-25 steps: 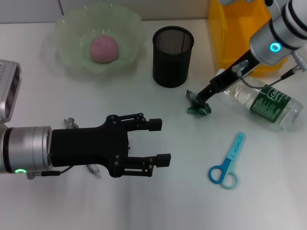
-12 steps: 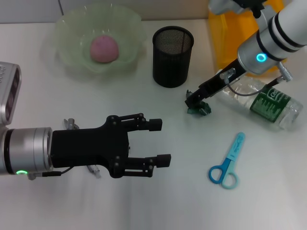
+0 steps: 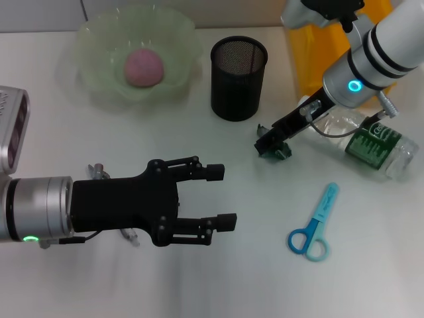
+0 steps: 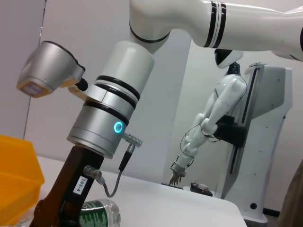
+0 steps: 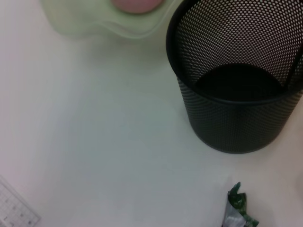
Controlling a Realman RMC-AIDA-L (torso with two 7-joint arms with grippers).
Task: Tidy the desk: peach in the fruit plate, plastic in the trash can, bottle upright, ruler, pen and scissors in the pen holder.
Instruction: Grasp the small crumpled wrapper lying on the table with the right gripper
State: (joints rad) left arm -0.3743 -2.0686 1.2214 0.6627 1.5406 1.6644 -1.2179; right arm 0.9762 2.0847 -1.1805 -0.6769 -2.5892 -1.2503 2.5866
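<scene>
R gripper (image 3: 265, 143) lifted, shut | plastic (image 3: 277, 153) crumpled green, on desk

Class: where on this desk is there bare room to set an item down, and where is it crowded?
Free: between left gripper and scissors; also between plate and gripper. Crowded: around pen holder, wrapper, right gripper and bottle.

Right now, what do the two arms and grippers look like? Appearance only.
Left arm: silver cylindrical wrist with a green light, ending in a black gripper with two blocky fingers. Right arm: white with black bands, silver wrist, cyan ring light, thin grey cable looping alongside; slim black gripper, labelled 103-4 in the left wrist view.
</scene>
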